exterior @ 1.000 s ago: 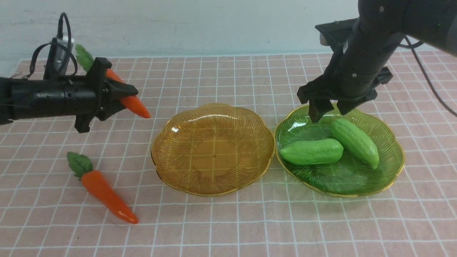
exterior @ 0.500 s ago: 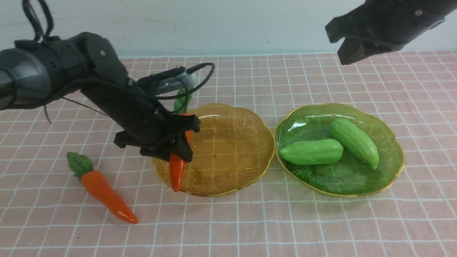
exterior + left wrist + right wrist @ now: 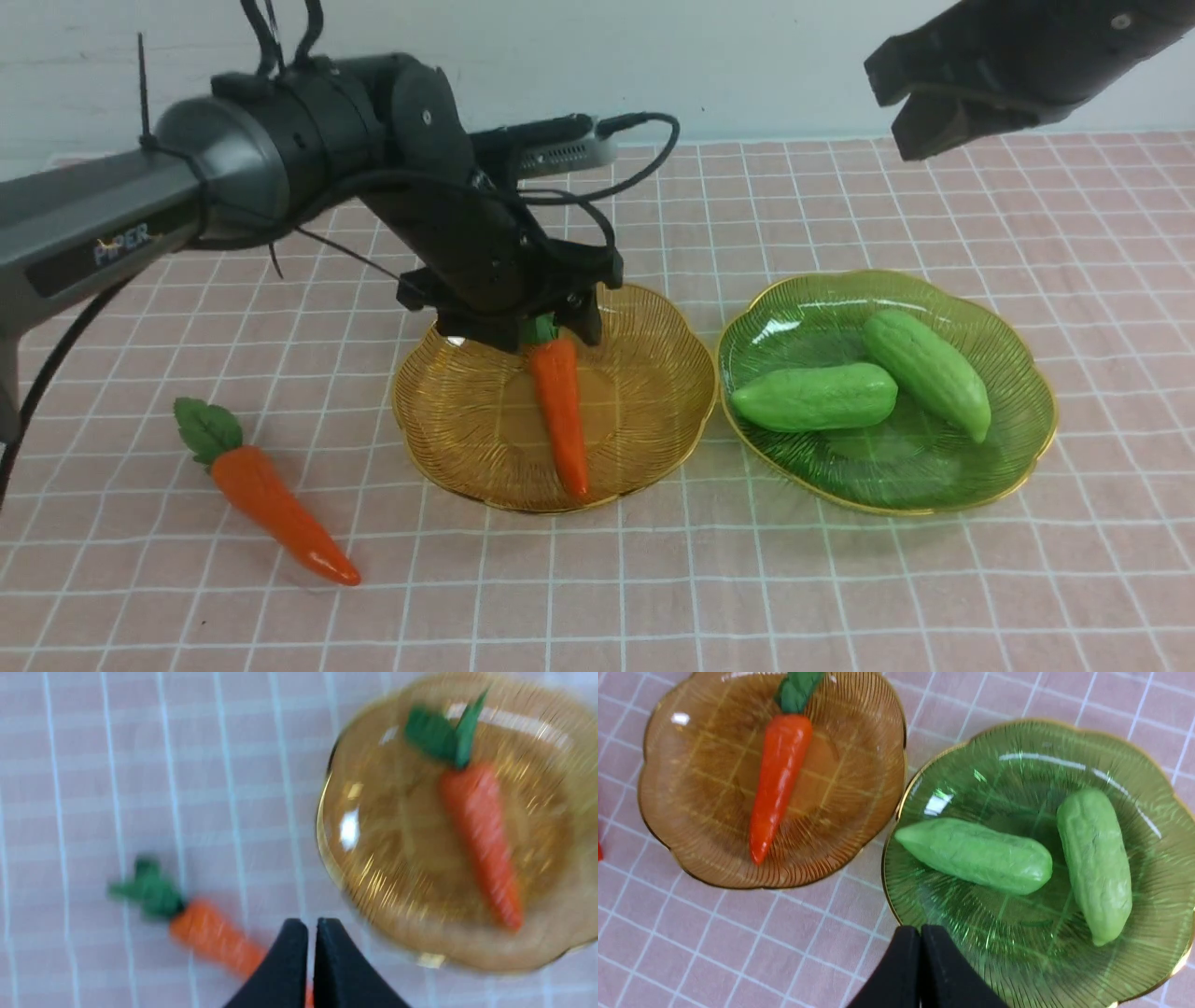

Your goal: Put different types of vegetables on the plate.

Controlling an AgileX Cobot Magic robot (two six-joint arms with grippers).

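Note:
One orange carrot (image 3: 560, 420) lies free in the amber plate (image 3: 448, 448), tip toward me; it also shows in the left wrist view (image 3: 481, 835) and the right wrist view (image 3: 777, 779). My left gripper (image 3: 546, 327) hovers over the plate's far side at the carrot's leafy top; its fingers (image 3: 299, 952) are shut and empty. The second carrot (image 3: 271, 504) lies on the cloth at the left. Two light-green gourds (image 3: 812, 397) (image 3: 929, 373) lie in the green plate (image 3: 887, 476). My right gripper (image 3: 934, 121) is raised high at the right, shut and empty (image 3: 920, 938).
A pink checked cloth (image 3: 653, 579) covers the table. The two plates sit side by side, almost touching. A pale wall runs along the back edge. The left arm's cable loops above the amber plate.
My left arm carried the carrot over the amber plate and let it go; the carrot now lies in the plate. My right arm stays raised, hardly moved since half a second ago.

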